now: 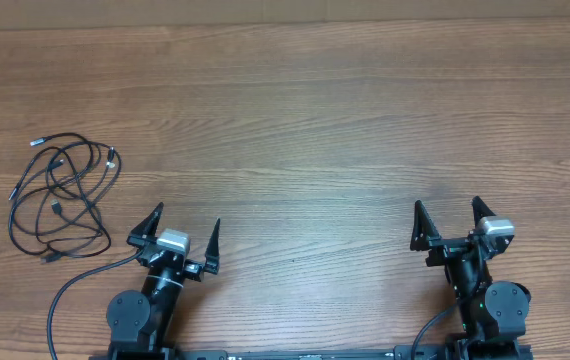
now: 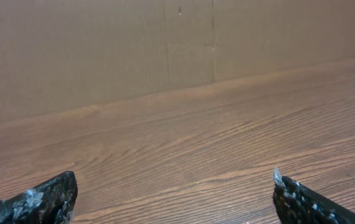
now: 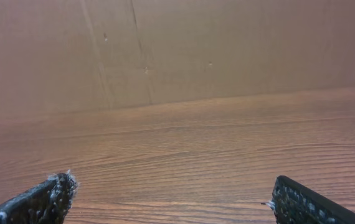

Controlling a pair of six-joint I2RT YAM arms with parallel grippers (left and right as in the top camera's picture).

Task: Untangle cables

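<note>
The cables (image 1: 60,195) are thin black cords lying in loose tangled loops on the wooden table at the far left, with small plug ends at the top and bottom of the bundle. My left gripper (image 1: 185,218) is open and empty, a little to the right of the cables and apart from them. My right gripper (image 1: 448,207) is open and empty, far to the right. In the left wrist view the open gripper (image 2: 172,186) shows only bare wood between its fingers. The right wrist view shows the same for its gripper (image 3: 168,186). The cables are out of both wrist views.
A thicker black wire (image 1: 65,295) runs from the left gripper along the table's front left. A brown cardboard wall (image 2: 165,43) stands along the table's far edge and also shows in the right wrist view (image 3: 227,43).
</note>
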